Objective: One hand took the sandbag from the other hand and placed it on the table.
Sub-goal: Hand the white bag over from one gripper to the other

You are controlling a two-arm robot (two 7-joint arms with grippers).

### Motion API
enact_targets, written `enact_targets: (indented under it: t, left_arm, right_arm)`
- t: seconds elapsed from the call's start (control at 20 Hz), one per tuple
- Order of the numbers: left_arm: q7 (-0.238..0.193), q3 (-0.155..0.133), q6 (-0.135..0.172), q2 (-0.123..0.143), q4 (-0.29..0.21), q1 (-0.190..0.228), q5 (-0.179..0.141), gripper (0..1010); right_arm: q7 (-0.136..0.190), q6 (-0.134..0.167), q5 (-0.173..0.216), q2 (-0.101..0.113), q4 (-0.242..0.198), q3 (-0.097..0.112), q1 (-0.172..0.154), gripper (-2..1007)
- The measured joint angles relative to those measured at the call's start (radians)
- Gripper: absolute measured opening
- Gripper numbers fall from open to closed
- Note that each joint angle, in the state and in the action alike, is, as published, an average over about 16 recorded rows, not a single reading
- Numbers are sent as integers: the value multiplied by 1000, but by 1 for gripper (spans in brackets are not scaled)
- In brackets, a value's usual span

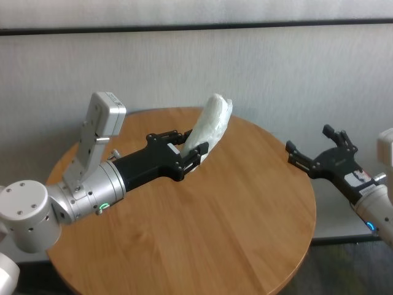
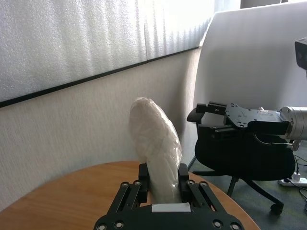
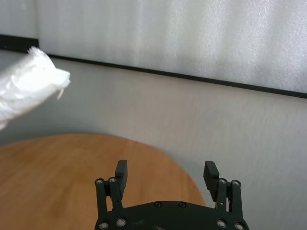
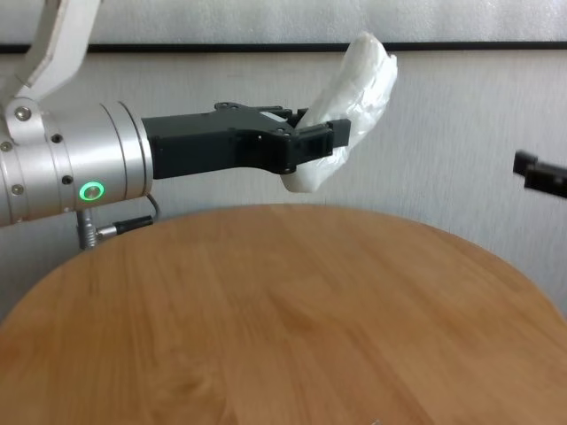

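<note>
White sandbag (image 1: 210, 126) stands pinched at its lower end by the left gripper (image 1: 191, 155), long axis upward; the spread right gripper (image 1: 311, 149) moves well apart beside the sandbag

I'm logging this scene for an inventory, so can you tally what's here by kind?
Grippers: 2, left gripper shut on the bag, right gripper open beside the table.
Sandbag: 1, white, held above the table.
Round wooden table: 1.
Office chair: 1.
Total: 5.
</note>
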Motion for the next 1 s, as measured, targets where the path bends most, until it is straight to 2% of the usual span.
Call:
enact_targets:
  t: [0.15,0.35,0.5,0.65,1.0]
  left_arm:
    - [0,0,0,0,0,0,0,385]
    - [0,0,0,0,0,0,0,385]
    - [0,0,0,0,0,0,0,385]
    - [0,-1,0,0,0,0,0,385]
    - [0,-1,0,0,0,0,0,385]
  right_arm:
    - [57,21,80,-15,-11,22,3,1002]
    - [129,80,197,-39,-20,49,12,1002]
    - [177,152,297,-59,-21,70,22,1002]
    - [215,237,407,-81,-22,94,33,1002]
    - [265,444,675,-135,-20,153,54,1002]
